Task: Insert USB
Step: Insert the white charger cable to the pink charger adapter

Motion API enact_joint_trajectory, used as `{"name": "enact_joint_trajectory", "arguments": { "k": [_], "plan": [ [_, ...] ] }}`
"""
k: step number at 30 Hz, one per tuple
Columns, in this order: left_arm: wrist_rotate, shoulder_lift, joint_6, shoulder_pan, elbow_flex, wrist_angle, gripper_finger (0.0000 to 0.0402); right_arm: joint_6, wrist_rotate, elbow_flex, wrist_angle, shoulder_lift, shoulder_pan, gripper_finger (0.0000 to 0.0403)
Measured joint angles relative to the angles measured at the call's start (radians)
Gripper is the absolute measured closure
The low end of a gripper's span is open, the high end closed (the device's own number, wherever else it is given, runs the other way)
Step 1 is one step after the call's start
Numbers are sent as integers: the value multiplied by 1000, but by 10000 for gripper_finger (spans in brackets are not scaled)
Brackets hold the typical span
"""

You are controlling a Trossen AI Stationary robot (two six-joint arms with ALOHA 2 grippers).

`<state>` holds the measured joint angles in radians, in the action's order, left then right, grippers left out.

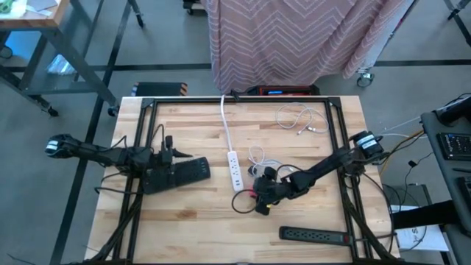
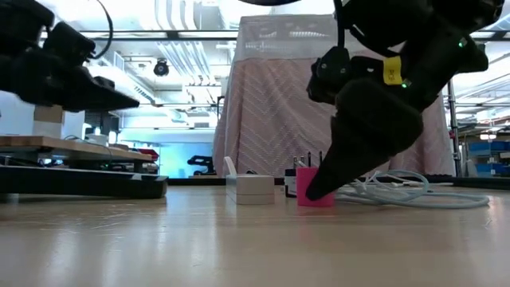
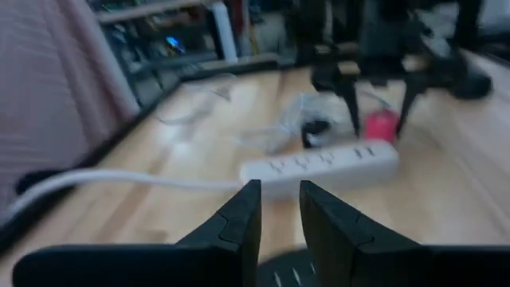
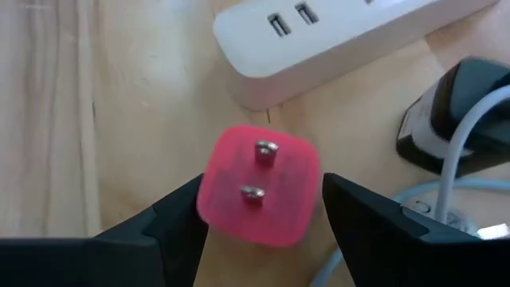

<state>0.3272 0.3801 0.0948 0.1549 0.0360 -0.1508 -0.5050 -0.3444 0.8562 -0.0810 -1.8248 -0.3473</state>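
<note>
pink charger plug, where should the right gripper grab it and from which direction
Grip the pink charger plug by its two flat opposite side faces, coming down at a slant from above. It stands on the table with both metal prongs pointing up, so the sides are free. The right gripper is open, its fingers straddling the body, clear of the white power strip.

The high view looked straight down on the whole wooden table (image 1: 191, 213) from well above. The low view sat at table-top height, facing level across toward the far room. The left wrist view looked along the table at the white power strip (image 3: 319, 166) from some way off. The right wrist view hung close over the pink plug (image 4: 256, 185) (shared with the low view, (image 2: 315, 196)).
</note>
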Motion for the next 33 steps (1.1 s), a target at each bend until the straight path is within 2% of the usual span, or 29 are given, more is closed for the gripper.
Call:
{"name": "enact_joint_trajectory", "arguments": {
  "k": [7, 10, 13, 16, 20, 23, 28, 33],
  "plan": [
    [-4, 1, -243, 1, 0, -259, 327, 53, -10, 2, -14, -25, 7, 206],
    [-4, 1, -243, 1, 0, -360, 327, 83, -6, 2, -13, -21, 7, 236],
    [4, 2, -181, -2, 0, -441, 327, 159, -4, 1, 5, -1, 7, 268],
    [23, 14, -159, -2, 0, -485, 327, 244, -4, 0, 9, 37, 8, 268],
    [22, 58, -228, -1, 0, -520, 327, 339, -16, 0, -14, 120, 8, 268],
    [27, 124, -258, 0, 0, -543, 324, 375, -15, 0, -25, 184, 8, 268],
    [25, 255, -271, 0, 5, -737, 308, 484, -7, 0, -38, 283, 5, 268],
    [-6, 366, -270, 4, 79, -737, 283, 568, -5, 0, -138, 306, 5, 268]
  ]
}}
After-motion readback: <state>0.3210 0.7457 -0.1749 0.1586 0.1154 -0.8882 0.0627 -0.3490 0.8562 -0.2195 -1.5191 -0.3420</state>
